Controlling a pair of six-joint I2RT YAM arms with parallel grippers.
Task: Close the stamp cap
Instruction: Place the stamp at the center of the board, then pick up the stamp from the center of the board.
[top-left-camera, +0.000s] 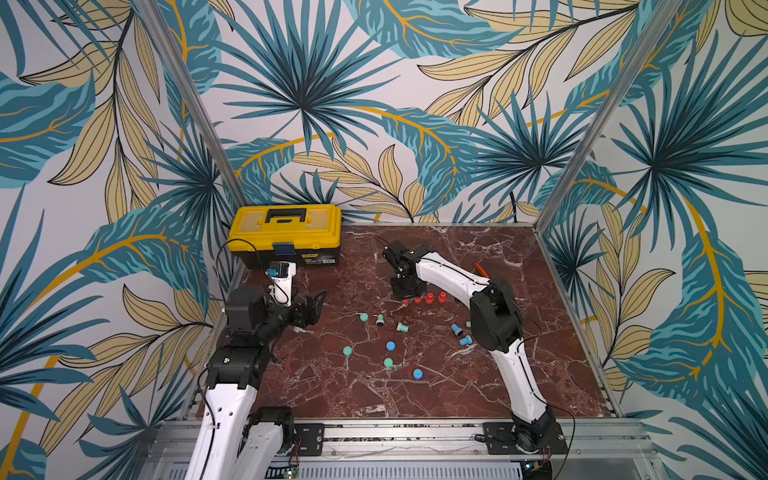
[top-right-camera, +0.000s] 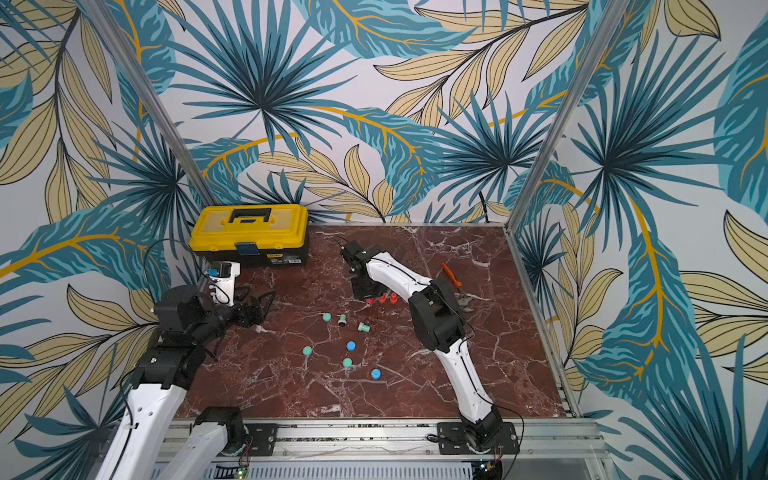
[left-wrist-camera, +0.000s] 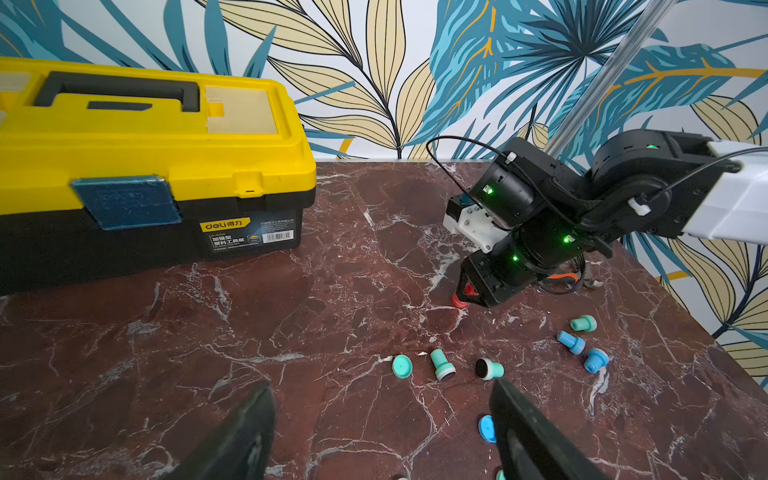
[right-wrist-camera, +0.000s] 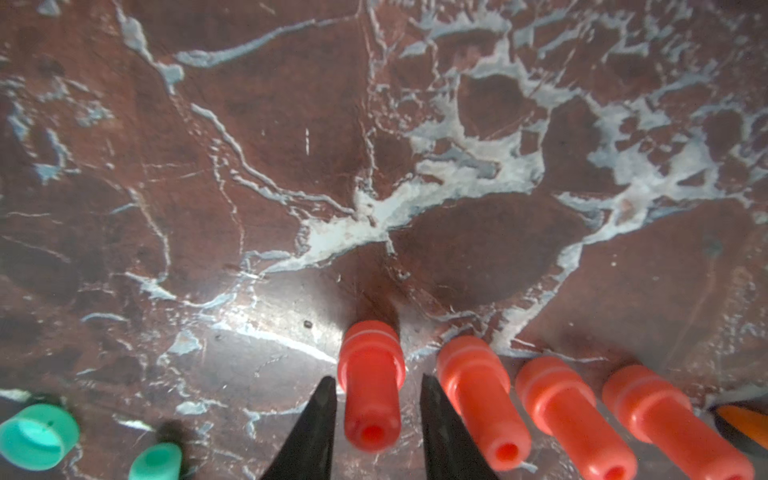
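- The right gripper hung straight down over the far middle of the marble table, its jaws parted only narrowly.
- Between its fingers stood a red stamp, upright with its wide end down. There was a sliver of gap on each side, so nothing was gripped.
- Three more red stamps stood in a row just beside it.
- The left gripper hovered near the yellow toolbox, its jaws spread wide and empty.
- Towards the front lay loose teal caps and blue caps, scattered apart.
- Two teal stamps with bare dark pads sat between those caps and the red row.
- Blue stamps lay beside the right arm's elbow.
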